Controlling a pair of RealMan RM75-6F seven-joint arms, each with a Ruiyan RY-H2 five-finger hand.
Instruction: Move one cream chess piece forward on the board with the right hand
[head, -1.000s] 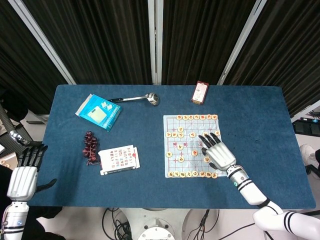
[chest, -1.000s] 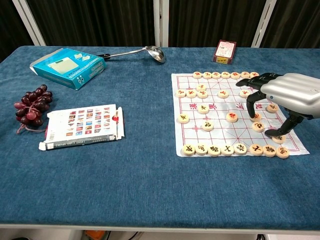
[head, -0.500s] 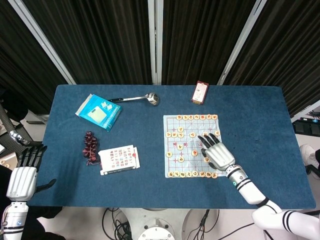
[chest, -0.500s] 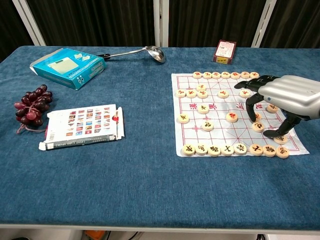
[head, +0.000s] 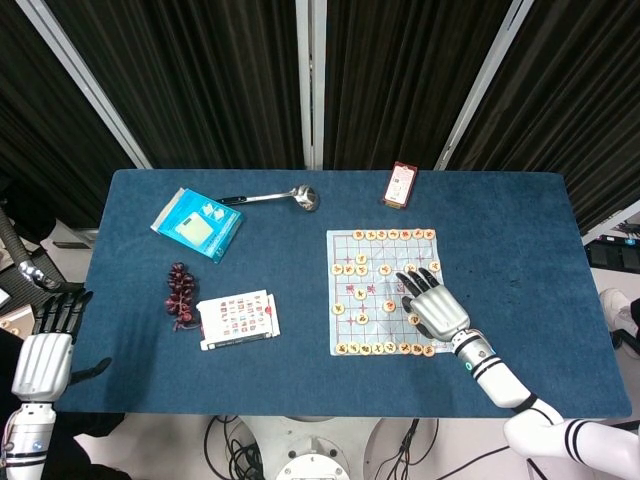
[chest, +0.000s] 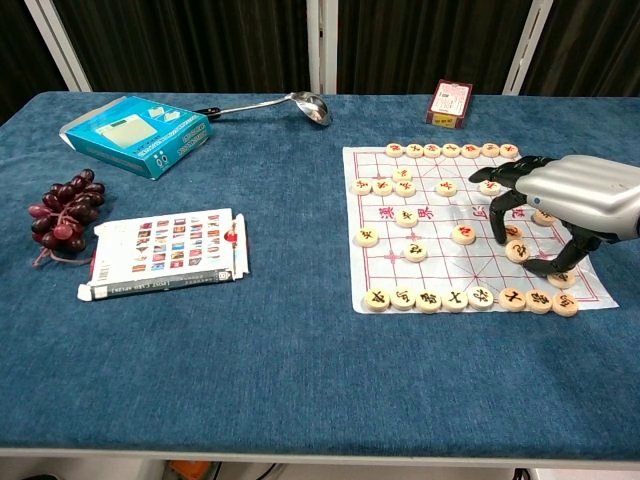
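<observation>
Change: Right hand (chest: 578, 203) has stayed about where it was over the board (chest: 440, 290) over the last second; the pieces look unchanged, as far as can be told.
Bench: blue cloth bench (head: 300, 380) carries the board on its right half; the hand sits over the board's right side.
Board: cream chess pieces line its near and far rows, with several scattered between.
Right hand: palm down, fingers apart and arched over the board's right side, thumb tip at or just beside a cream piece (chest: 560, 279) on the board's near right, one row ahead of the near row; nothing held.
Left hand (head: 43, 352): well left of the board, off the bench edge, fingers apart, holding nothing.
Progress: judged early; no piece looks clearly advanced, so the forward push is left.
</observation>
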